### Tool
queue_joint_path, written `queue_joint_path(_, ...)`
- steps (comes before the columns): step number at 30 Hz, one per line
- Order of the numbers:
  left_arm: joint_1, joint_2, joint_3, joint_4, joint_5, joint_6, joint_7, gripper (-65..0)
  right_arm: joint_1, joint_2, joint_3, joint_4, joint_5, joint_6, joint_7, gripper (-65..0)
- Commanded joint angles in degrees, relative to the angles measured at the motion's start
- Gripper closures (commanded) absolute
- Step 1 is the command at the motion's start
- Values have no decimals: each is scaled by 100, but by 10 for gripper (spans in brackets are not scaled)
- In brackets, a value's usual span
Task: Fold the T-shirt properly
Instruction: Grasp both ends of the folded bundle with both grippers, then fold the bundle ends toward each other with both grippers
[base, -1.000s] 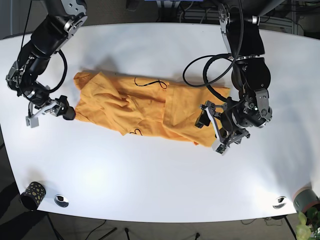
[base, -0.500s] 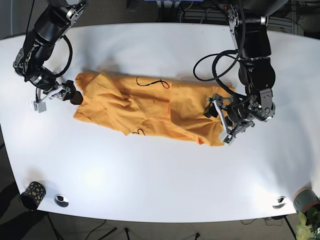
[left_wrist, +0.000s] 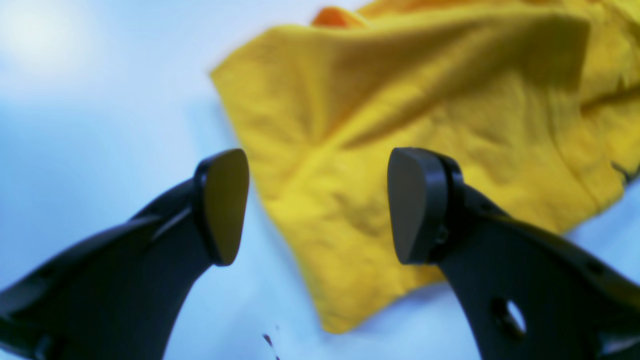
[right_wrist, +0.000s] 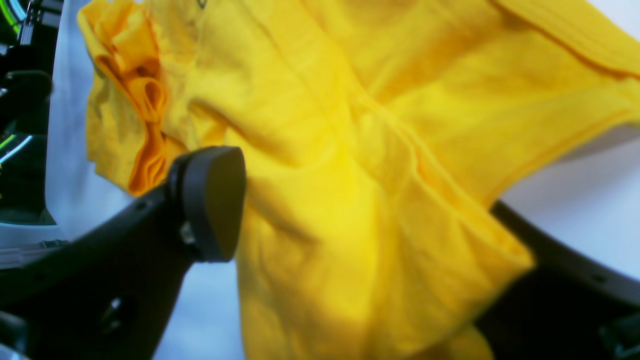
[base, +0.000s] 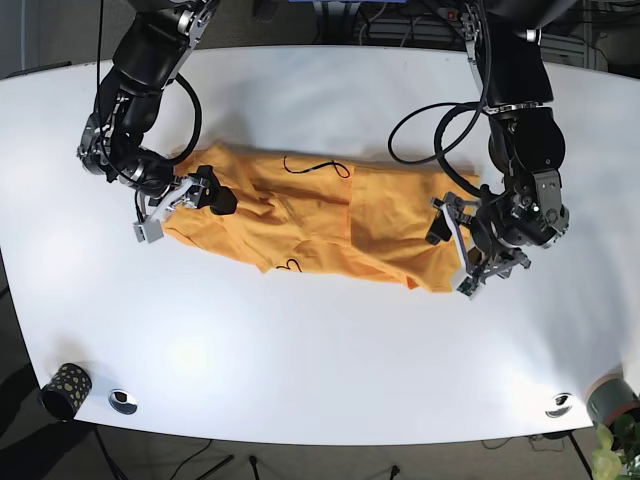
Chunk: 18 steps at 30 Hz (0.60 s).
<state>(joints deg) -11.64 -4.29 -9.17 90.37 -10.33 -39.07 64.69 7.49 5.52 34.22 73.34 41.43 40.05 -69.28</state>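
Cup (base: 65, 389): dark, speckled, low at the frame's lower left, partly past the table (base: 300, 380) edge.
Plant (base: 615, 440): lower right corner, cut off.
Left gripper (left_wrist: 320, 207): jaws wide apart, nothing between the pads; a blurred corner of cloth lies beyond them, right of centre in the base view.
T-shirt (base: 310, 215): orange-yellow, crumpled lengthwise across the table's middle; its folds hide which part is which.
Right gripper (right_wrist: 360, 210): spread around the cloth's left end; one finger (right_wrist: 210, 200) shows, the other is buried under fabric, so any grip is unclear.
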Motion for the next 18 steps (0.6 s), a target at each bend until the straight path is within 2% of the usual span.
queue_joint_path(1, -106, -120, -19, -109, -18, -1, -99, -394, 91, -11, -15, 72, 55, -5, 40, -457)
queue_joint_path(2, -71, -120, -19, -259, -18, -1, -170, -393, 109, -11, -15, 72, 55, -5, 40, -450)
queue_joint_path(5, -27, -138, -19, -593, -18, -1, -372, -393, 117, -2, -24, 81, 55, -5, 66, -357)
queue_joint_path(10, 17, -138, -19, -1155, -27, -1, -583, -393, 205, 42, -85, 81, 55, -5, 356, -76)
queue_joint_path(12, 25, -138, -11, -1322, -27, -1, -759, -393, 205, 147, -209, 116, 55, -5, 400, -5)
queue_joint_path(18, 25, -102, 7, -1533, -27, -1, -864, -393, 144, 411, -358, 811, 55, -5, 426, 0)
